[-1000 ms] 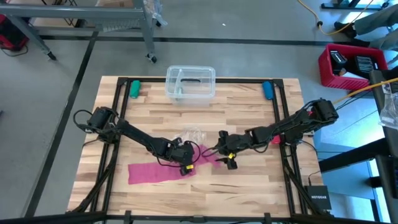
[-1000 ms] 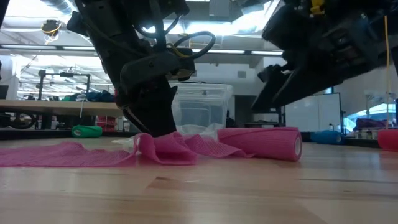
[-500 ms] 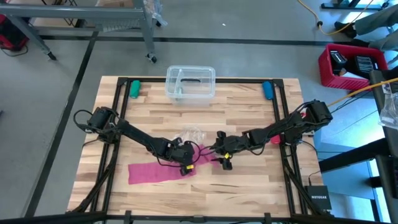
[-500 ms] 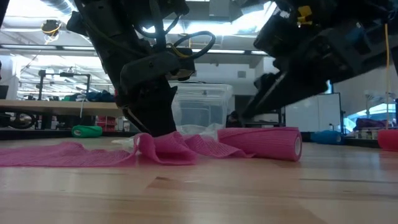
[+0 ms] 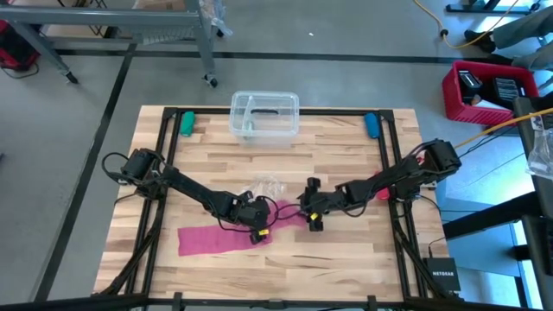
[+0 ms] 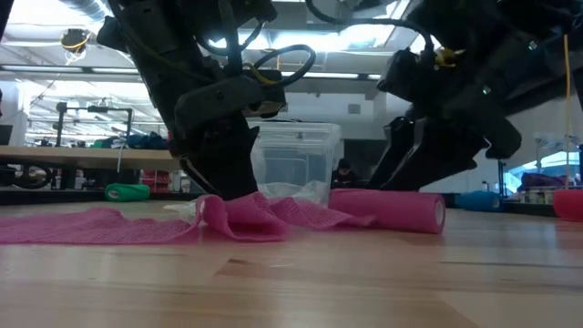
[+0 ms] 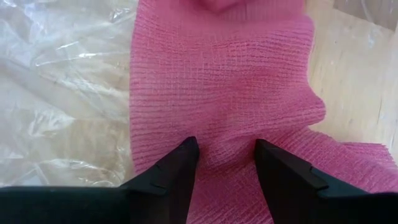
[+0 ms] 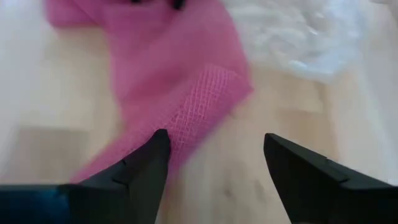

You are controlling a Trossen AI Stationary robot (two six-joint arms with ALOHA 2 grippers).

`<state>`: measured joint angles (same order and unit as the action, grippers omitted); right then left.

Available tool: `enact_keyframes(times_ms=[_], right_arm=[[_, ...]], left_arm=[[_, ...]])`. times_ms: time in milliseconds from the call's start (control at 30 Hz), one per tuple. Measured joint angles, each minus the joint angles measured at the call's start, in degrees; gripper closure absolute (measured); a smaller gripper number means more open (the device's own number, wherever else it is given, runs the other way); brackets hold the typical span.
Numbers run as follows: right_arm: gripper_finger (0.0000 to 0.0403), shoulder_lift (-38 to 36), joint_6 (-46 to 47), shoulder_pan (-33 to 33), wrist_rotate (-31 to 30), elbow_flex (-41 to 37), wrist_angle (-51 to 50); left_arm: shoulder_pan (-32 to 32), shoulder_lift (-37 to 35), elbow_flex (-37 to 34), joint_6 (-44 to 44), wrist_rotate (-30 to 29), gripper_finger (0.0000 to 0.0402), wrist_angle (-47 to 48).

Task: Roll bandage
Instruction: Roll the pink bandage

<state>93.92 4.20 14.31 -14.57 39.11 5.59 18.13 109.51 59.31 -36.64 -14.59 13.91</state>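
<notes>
The wooden table (image 5: 346, 155) carries the bandage (image 5: 216, 238) toward its front edge, near the middle: a flat pink strip running from the left toward the centre, bunching into folds under the left arm, and ending in a rolled part (image 6: 392, 208) on the right. A crumpled clear wrapper (image 5: 270, 187) lies just behind the folds, and a clear plastic box (image 5: 264, 115) sits at the back edge.

The right gripper (image 5: 313, 216) has moved in the last second. It stood above and to the right of the roll; now it has dropped and shifted slightly toward the centre, and in the low view its open fingers are above and behind the rolled end, not yet around it. The right wrist view shows the pink fabric under only the left of the spread fingers (image 8: 140, 171), not clamped.

The left gripper (image 5: 257, 226) has not moved: its fingers (image 7: 171, 177) press down on the folded fabric, parted, with the strip bulging between them.

By my reading, the left arm anchors the strip while the right arm sets up to grasp or push the roll, so rolling is about to resume; most of the strip still lies flat.
</notes>
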Motion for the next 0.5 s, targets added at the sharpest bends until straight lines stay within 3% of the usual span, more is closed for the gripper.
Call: enact_keyframes(times_ms=[167,500], right_arm=[[0.0139,-1.77,-1.01,-0.13,-6.66,-0.33,-5.71],[0.0139,-3.00,-1.58,-0.09,-5.37,0.49,-5.62]], left_arm=[[0.02,0.00,0.00,1.09,-0.06,0.0244,-0.02],[0.02,0.04,-0.05,1.38,-0.70,0.0244,-0.54]])
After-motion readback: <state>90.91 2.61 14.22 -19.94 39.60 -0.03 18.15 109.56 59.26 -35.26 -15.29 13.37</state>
